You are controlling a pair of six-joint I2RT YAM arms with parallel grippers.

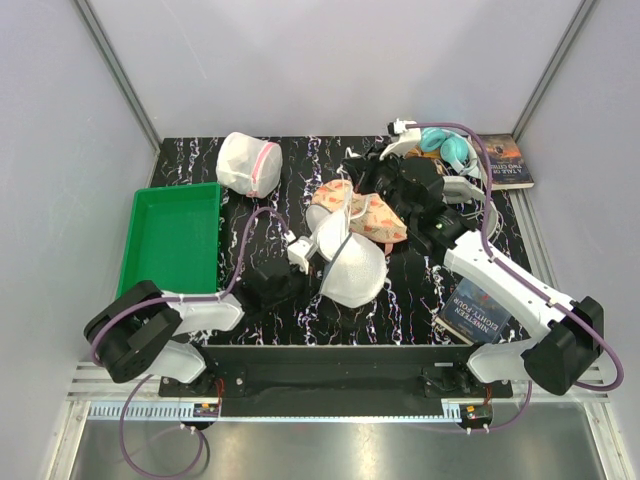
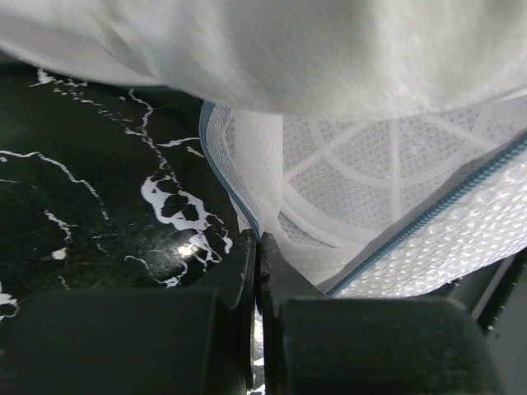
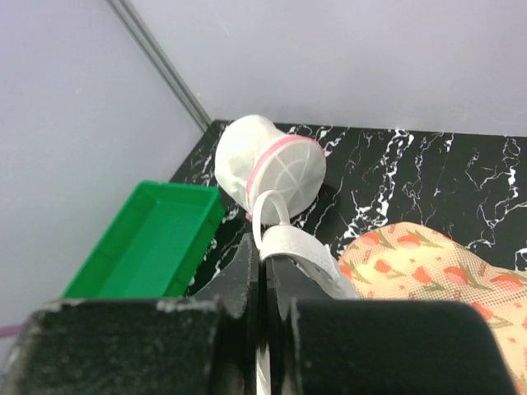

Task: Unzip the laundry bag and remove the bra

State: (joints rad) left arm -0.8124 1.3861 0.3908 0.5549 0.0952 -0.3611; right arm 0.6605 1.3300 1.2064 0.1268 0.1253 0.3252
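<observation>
White mesh laundry bag [image 1: 358,275] at mid-frame is pinched at its rim by the closed left gripper [image 2: 257,244]. The bra [image 3: 298,245] is clamped by the right gripper [image 3: 260,248].

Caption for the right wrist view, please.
Right gripper shut on a white strap; pink-trimmed mesh pouch and green tray behind.

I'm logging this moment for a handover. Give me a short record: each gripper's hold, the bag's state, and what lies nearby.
left gripper: shut on the bag, at its rim
right gripper: shut on the bra, by its white strap
bag: zip looks parted; inner mesh shows
bra: white fabric raised above the bag's opening
floral item: just behind the bag
pink-trim pouch: far left of the table
green tray: left edge, nothing in it
</observation>
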